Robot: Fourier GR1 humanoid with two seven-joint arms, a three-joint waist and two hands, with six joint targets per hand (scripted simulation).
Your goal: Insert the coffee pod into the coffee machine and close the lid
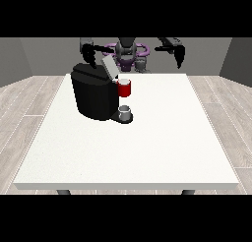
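A grey thing (125, 110), possibly a cup, is sitting at the base of the coffee machine (93, 96), under a red thing at the machine (124, 88). It is being judged light, stiff and smooth, best pinched by its sides. The hand at the view's left (90, 55) is being held above the machine and the hand at the view's right (179, 56) well apart; their fingers cannot be made out.

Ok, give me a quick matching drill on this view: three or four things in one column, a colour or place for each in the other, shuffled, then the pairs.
Things:
1. coffee machine
2. red thing at the machine
3. grey thing
4. hand at the view's right

Places or colours:
A. raised, off the table, apart from the machine
B. black body at the table's left
C. on the machine's low base
D. under the tilted lid, at the machine's front

Pairs: 1-B, 2-D, 3-C, 4-A
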